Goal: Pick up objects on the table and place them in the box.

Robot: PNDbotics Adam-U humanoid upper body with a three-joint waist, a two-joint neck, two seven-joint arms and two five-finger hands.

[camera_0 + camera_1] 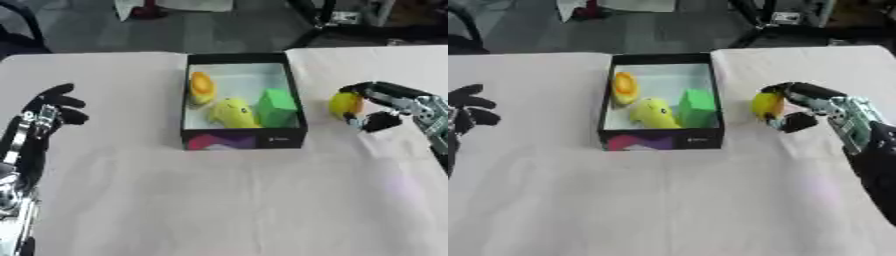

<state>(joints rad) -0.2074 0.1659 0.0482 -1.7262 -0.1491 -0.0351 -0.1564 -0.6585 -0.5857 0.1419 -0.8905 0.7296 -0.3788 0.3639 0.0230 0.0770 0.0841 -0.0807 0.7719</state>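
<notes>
Yellow fruit-like object [345,104], right of centre beside the box [244,135], sits pinched between the right hand [378,107]'s curled fingers and thumb; it looks light, smooth and roundish, so gripping around its middle seems safest, while the left hand [51,107] idles open at left.

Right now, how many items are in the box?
3: an orange-yellow one at far left, a yellow toy in the middle, a green block at right. Others may hide behind the near wall.

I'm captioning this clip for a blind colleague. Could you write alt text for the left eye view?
The robot's right hand, fingers curled round a yellow object, is just right of a black box on a white table. The box holds an orange-and-yellow item, a yellow toy and a green block. The left hand is open at the left edge.
</notes>
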